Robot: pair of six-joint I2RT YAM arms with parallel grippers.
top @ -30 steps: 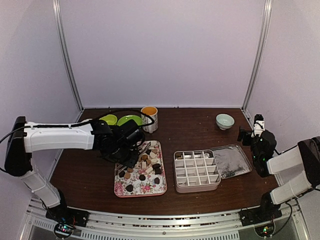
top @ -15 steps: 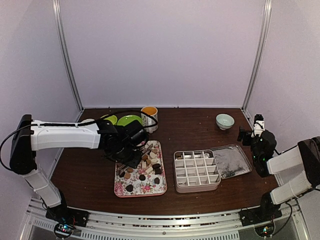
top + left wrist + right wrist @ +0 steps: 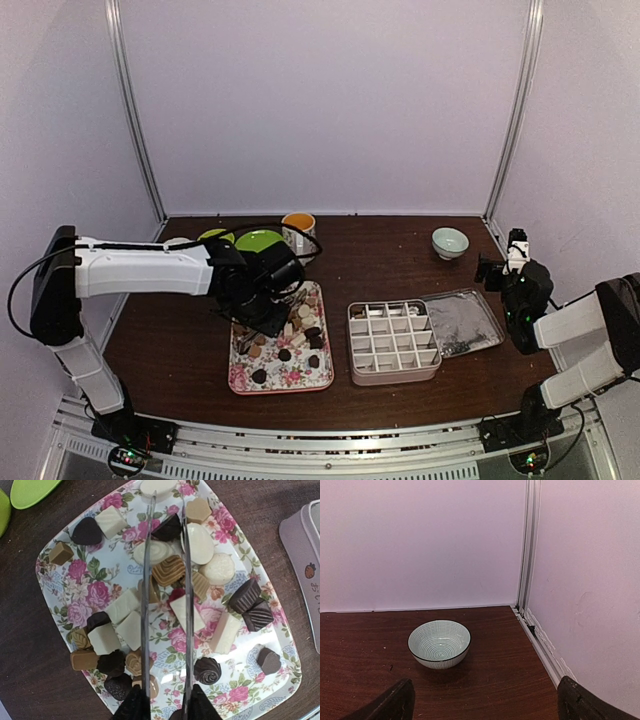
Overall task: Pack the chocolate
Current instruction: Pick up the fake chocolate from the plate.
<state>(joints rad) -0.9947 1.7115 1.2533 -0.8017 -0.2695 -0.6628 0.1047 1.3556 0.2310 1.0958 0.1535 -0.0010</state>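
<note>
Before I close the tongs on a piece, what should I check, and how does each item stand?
1. Left gripper gripping the tongs: ok.
2. Tong blades apart: ok.
3. Single piece between the blades: not ok; several lie in the gap, among them a tan ridged chocolate.
4. Tips low enough over the tray: cannot tell.
5. Divided box open with free compartments: ok.
6. Right gripper open and away from the tray: ok.

The left arm [image 3: 140,272] and right arm [image 3: 572,322] have white shells and black joints.
</note>
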